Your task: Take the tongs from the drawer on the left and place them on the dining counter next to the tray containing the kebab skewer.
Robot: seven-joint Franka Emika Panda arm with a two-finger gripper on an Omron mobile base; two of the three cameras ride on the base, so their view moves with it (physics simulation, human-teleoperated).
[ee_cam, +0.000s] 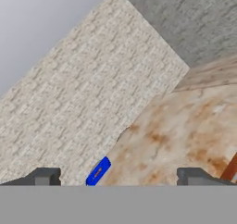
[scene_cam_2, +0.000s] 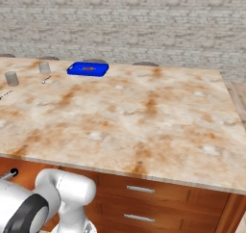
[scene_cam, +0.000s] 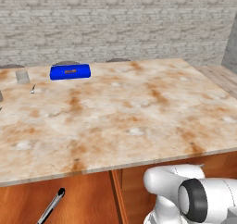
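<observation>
Grey metal tongs [scene_cam: 52, 205] are lying low in the open drawer [scene_cam: 88, 200], below the dining counter [scene_cam: 120, 112] edge. You are handling something light, stiff and slippery; grip mid-arms. Gripper [ee_cam: 118, 177] fingers are standing apart, holding nothing.

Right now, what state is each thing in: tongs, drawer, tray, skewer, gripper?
tongs: lying in the open drawer, ungrasped.
drawer: open.
tray: flat on the dining counter, far left.
kebab skewer: lying inside the tray.
gripper: open, nothing between its fingertips.
</observation>
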